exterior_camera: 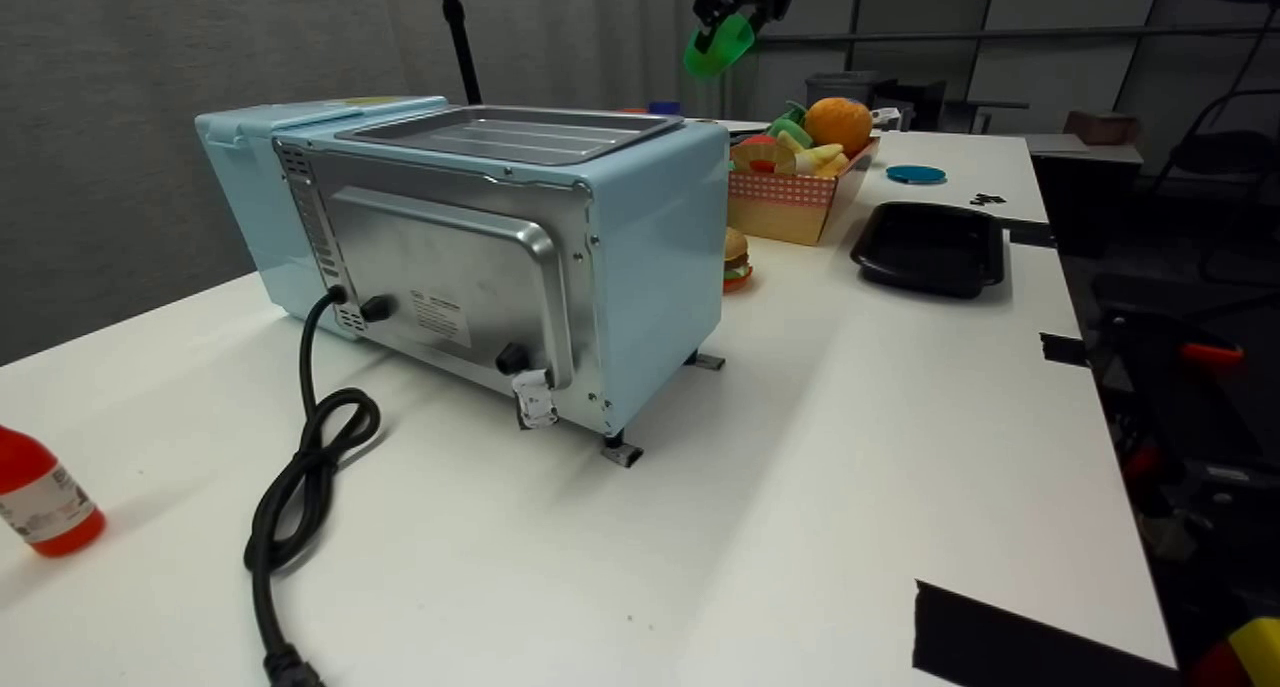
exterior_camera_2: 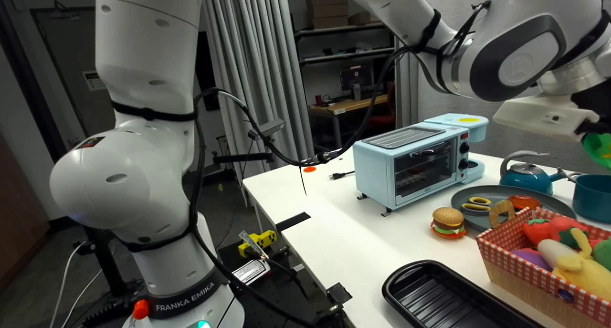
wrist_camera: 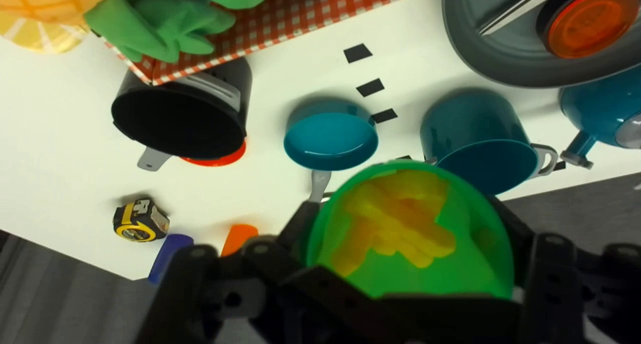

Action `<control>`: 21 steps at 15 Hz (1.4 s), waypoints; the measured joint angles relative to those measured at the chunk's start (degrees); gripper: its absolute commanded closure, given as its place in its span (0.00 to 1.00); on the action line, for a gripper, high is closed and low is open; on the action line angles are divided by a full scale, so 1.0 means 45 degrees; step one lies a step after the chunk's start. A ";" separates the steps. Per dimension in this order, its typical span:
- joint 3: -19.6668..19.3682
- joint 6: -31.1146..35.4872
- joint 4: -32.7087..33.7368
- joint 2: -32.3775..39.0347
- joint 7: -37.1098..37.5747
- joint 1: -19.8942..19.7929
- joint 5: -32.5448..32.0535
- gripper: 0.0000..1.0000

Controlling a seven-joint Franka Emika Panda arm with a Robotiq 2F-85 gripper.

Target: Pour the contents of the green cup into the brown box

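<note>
Around the foot of the arm (exterior_camera_2: 119, 170), a dark band (exterior_camera_2: 184, 300) reads FRANKA EMIKA. In an exterior view, a white label (exterior_camera: 440, 317) on the back of the toaster oven (exterior_camera: 655, 257) and another on the red bottle (exterior_camera: 75, 539), at the oven's eight o'clock, are too small to read. The gripper (wrist_camera: 409, 234) grasps the green cup (exterior_camera: 733, 43) between its fingers (wrist_camera: 300, 224); yellow-orange pieces (wrist_camera: 395, 219) lie inside the cup. In an exterior view the cup appears tilted, raised at eleven o'clock from the brown box (exterior_camera: 775, 217) and apart from it; the black tray (exterior_camera: 925, 267) lies at the box's four o'clock, near the edge of the white table (exterior_camera: 850, 527), and a broad stretch of tabletop runs thence toward six o'clock, to black tape (exterior_camera: 1020, 639). In the wrist view the box's checked rim stands between ten and eleven o'clock from the cup, a teal pot (wrist_camera: 465, 116) at one o'clock.
</note>
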 measured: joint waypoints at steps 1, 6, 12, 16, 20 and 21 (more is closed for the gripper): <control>0.0325 0.0526 -0.0154 0.0000 -0.0351 -0.0321 0.0279 0.44; 0.3300 0.3262 -0.1178 -0.0010 -0.2179 -0.2888 0.1183 0.44; 0.8397 0.6358 -0.2653 0.0192 -0.2393 -0.7619 0.0101 0.44; 1.0113 0.8284 -0.3591 0.0657 -0.1653 -1.0098 -0.1948 0.44; 1.0698 0.9996 -0.4278 0.1185 -0.0829 -1.1632 -0.3656 0.44; 1.0405 1.0362 -0.4378 0.1223 -0.0274 -1.1644 -0.4352 0.44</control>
